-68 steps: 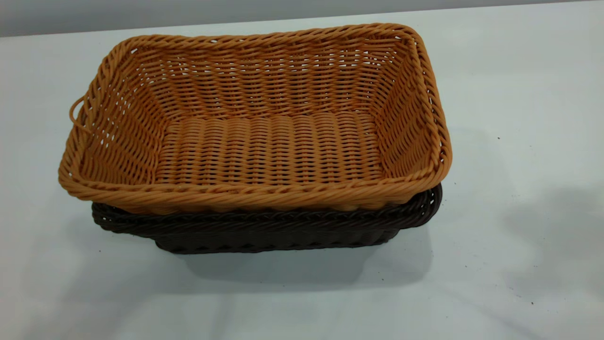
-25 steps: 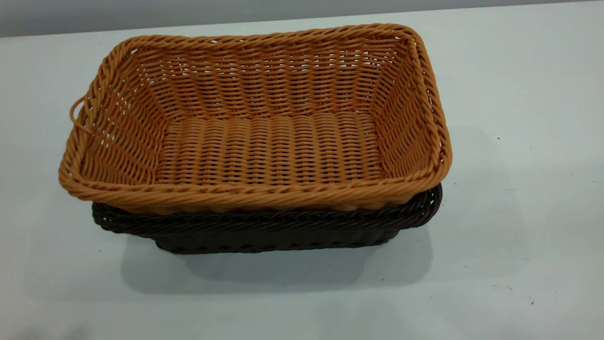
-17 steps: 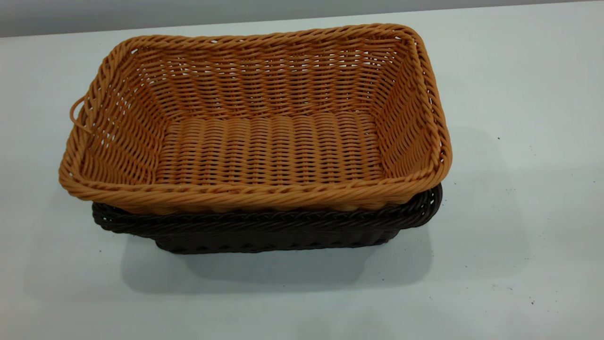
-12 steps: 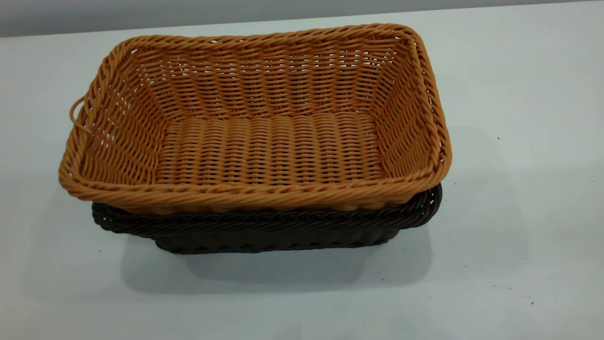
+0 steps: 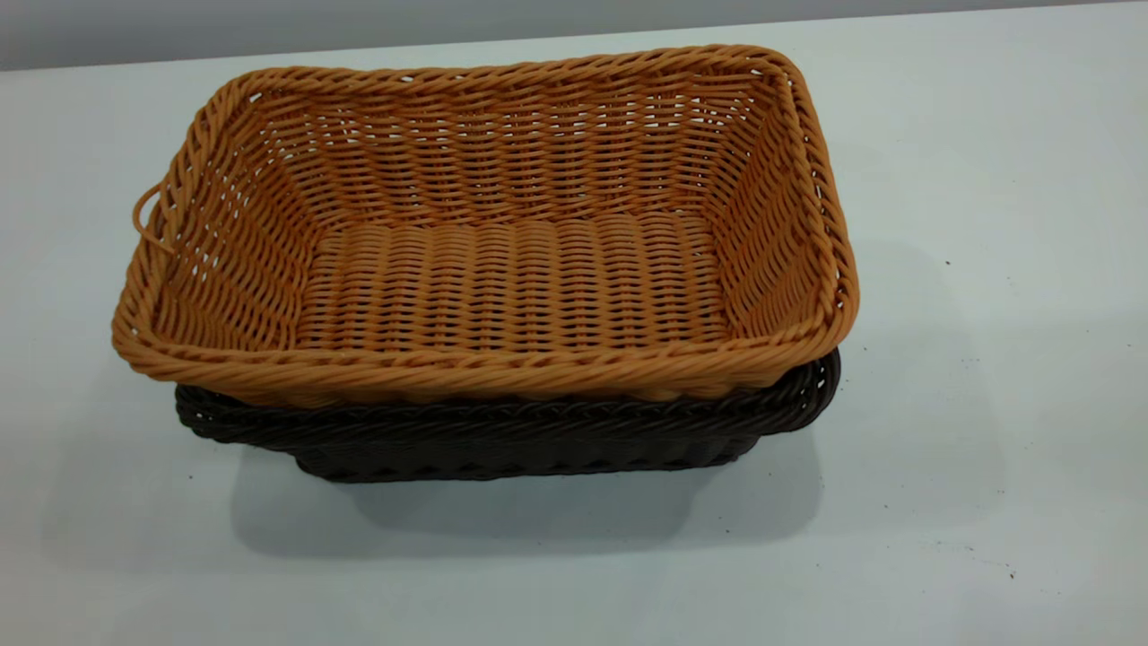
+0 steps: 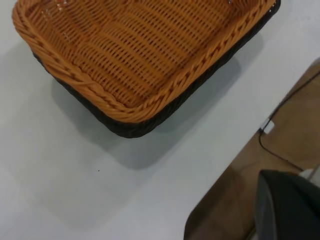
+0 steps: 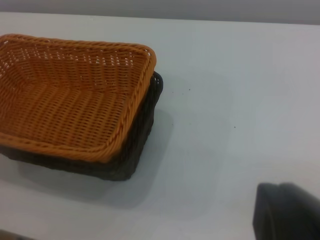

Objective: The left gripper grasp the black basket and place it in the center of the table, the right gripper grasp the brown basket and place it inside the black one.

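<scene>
The brown basket sits nested inside the black basket, upright, on the table. In the exterior view the brown rim stands above the black one; only the near rim, the near wall and the right-hand corner of the black basket show beneath it. A small loop projects from the brown basket's left short end. The brown basket holds nothing.

Neither arm appears in the exterior view. In the left wrist view a dark part of the left gripper shows at the frame corner, beyond the table edge and well apart from the baskets; finger state cannot be told. In the right wrist view a dark part of the right gripper shows over bare table, well apart from the baskets; finger state cannot be told. A thin cable lies on the brown floor beside the table.
</scene>
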Robot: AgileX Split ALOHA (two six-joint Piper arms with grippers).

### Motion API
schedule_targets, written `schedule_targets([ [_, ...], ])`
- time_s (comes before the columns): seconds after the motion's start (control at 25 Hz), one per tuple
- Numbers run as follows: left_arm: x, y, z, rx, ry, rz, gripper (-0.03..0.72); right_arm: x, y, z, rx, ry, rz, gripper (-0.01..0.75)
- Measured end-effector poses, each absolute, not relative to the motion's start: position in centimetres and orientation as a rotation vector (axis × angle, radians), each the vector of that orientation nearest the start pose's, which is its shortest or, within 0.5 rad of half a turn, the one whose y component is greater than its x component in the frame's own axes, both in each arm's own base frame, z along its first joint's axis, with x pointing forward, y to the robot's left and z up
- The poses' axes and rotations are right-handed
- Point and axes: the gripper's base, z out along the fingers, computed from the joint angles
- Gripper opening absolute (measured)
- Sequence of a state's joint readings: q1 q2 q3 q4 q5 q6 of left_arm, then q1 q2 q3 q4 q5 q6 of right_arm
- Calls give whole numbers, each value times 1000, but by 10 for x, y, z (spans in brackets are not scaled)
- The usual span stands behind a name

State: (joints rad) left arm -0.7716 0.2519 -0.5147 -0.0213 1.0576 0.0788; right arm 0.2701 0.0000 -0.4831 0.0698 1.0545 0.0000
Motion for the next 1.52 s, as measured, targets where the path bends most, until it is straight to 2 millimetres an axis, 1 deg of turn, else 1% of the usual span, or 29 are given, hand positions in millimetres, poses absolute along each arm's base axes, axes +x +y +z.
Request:
schedule_targets([
  [0.08,18,-20,273,926,2090,-402,-1,-4,5,273,-280,2045,251,2],
  [0.32,7,-10,273,847,2024,-456,-1,-4,5,273,-280,2044,251,2],
  [0.52,4,-7,261,854,2039,-453,-1,-4,4,273,-280,2044,250,2],
  [1.04,4,-7,261,849,2030,-457,-1,-4,4,273,-275,2045,247,2],
  [1.28,4,-7,261,849,2030,-456,-1,-4,5,273,-163,2052,179,2],
  [1.4,4,-7,261,849,2030,-455,-1,-3,5,273,-70,2056,123,2],
  [1.52,4,-7,261,848,2030,-456,-1,3,5,273,37,2088,61,2],
])
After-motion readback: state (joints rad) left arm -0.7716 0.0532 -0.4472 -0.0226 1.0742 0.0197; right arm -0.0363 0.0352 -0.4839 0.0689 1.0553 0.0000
